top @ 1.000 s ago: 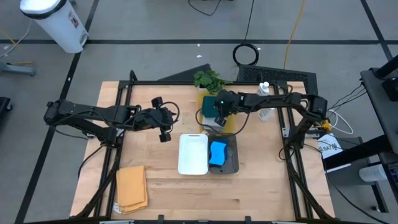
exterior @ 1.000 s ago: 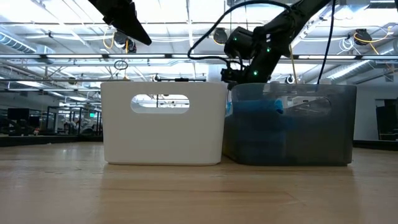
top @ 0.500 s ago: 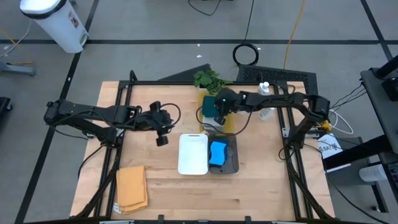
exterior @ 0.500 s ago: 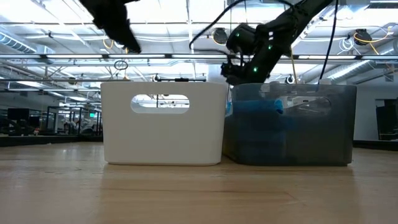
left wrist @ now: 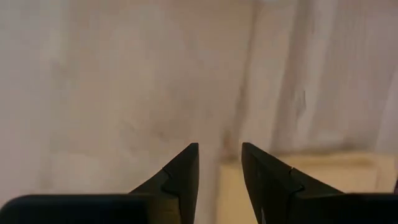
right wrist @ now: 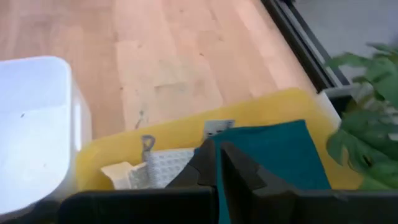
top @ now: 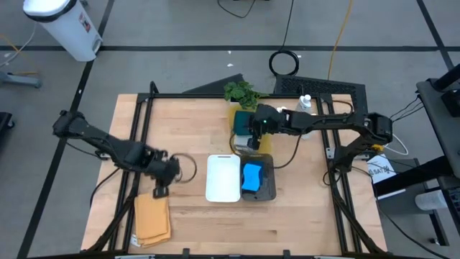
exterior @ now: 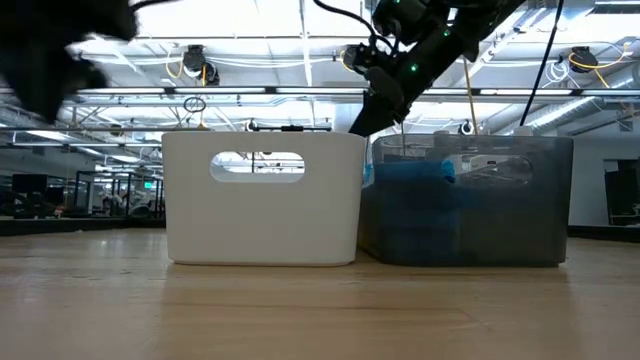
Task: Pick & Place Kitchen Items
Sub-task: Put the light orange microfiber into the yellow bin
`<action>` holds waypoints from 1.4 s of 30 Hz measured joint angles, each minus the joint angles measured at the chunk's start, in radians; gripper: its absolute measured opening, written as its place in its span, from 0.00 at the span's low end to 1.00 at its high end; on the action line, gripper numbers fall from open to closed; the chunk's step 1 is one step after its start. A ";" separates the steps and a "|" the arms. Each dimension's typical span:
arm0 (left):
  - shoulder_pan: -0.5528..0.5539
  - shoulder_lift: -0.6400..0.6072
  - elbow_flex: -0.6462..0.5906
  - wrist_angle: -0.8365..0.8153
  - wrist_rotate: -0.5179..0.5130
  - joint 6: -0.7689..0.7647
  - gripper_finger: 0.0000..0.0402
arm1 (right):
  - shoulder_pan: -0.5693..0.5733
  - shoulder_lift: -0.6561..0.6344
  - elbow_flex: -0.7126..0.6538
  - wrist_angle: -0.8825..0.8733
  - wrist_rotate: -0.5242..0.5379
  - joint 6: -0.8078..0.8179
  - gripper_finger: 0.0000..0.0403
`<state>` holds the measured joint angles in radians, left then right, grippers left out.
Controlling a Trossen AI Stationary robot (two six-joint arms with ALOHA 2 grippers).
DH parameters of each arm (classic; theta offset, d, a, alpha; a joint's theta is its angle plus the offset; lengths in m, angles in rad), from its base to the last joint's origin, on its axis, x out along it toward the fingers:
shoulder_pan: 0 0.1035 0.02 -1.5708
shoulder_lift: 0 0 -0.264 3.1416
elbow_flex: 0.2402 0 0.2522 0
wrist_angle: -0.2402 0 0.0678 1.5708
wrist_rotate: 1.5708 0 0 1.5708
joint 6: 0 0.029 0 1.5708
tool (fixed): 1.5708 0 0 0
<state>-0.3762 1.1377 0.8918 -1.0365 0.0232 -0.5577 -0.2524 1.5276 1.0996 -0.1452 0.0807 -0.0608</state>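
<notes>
My left gripper (top: 158,191) hangs open, pointing down, over the far edge of the folded orange-tan cloth (top: 152,221), which lies flat near the table's near left corner. In the left wrist view its fingers (left wrist: 219,158) have nothing between them, with the cloth's edge (left wrist: 311,180) just beyond. My right gripper (right wrist: 217,155) is shut and empty above a dark green cloth (right wrist: 273,149) and a pale grey cloth (right wrist: 161,168), both lying on a yellow sheet (top: 241,115). A blue sponge (top: 251,177) lies in the grey bin (top: 269,188).
A white bin (top: 223,178) stands side by side with the grey bin at mid-table. A leafy plant (top: 241,92) and a white capped bottle (top: 305,102) stand at the far edge, by the right arm. Bare wood lies between the orange-tan cloth and the bins.
My left gripper has swung from mid-table toward the near left corner and down, tipping over to point at the orange-tan cloth. My right gripper has risen above the cloths behind the grey bin, still shut.
</notes>
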 joint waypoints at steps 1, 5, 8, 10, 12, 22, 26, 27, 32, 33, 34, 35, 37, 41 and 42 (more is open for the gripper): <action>-0.033 0.002 -0.032 0.018 0.013 -0.033 0.31 | 0.005 0.000 0.000 0.003 0.000 -0.011 0.00; -0.158 0.001 -0.179 0.178 0.165 -0.210 0.31 | 0.013 0.000 0.000 0.010 0.000 -0.059 0.00; -0.252 0.001 -0.280 0.377 0.328 -0.378 0.31 | 0.013 0.000 0.000 0.039 0.001 -0.064 0.00; -0.320 0.001 -0.326 0.489 0.379 -0.484 0.31 | 0.013 0.000 0.000 0.073 0.001 -0.064 0.00; -0.393 0.001 -0.351 0.571 0.364 -0.549 0.31 | 0.012 0.000 0.000 0.107 0.001 -0.074 0.00; -0.598 0.079 -0.407 0.601 0.153 -0.790 0.31 | 0.012 0.000 0.000 0.158 0.001 -0.120 0.00; -0.598 0.127 -0.403 0.606 0.128 -0.750 0.31 | 0.012 0.000 0.000 0.157 0.001 -0.120 0.00; -0.593 0.136 -0.403 0.607 0.118 -0.728 0.31 | 0.012 0.000 0.000 0.157 0.000 -0.119 0.00; -0.536 0.162 -0.402 0.613 0.011 -0.591 0.31 | 0.012 0.000 0.000 0.161 0.000 -0.109 0.00; -0.523 0.164 -0.402 0.612 -0.022 -0.563 0.31 | 0.012 0.000 0.000 0.161 0.001 -0.109 0.00; -0.509 0.166 -0.403 0.611 -0.064 -0.533 0.31 | 0.012 0.000 0.000 0.161 0.000 -0.109 0.00; -0.494 0.167 -0.405 0.610 -0.102 -0.501 0.31 | 0.012 0.000 0.000 0.163 0.000 -0.109 0.00; -0.465 0.169 -0.406 0.616 -0.156 -0.434 0.31 | 0.012 0.000 0.000 0.163 0.001 -0.108 0.00; -0.398 0.169 -0.406 0.654 -0.188 -0.310 0.31 | 0.012 0.000 0.000 0.163 0.000 -0.108 0.00; -0.380 0.170 -0.402 0.657 -0.170 -0.278 0.31 | 0.012 0.000 0.000 0.163 0.000 -0.108 0.00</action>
<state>-0.7557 1.3074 0.4896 -0.3793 -0.1467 -0.8358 -0.2401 1.5280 1.0996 0.0174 0.0811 -0.1688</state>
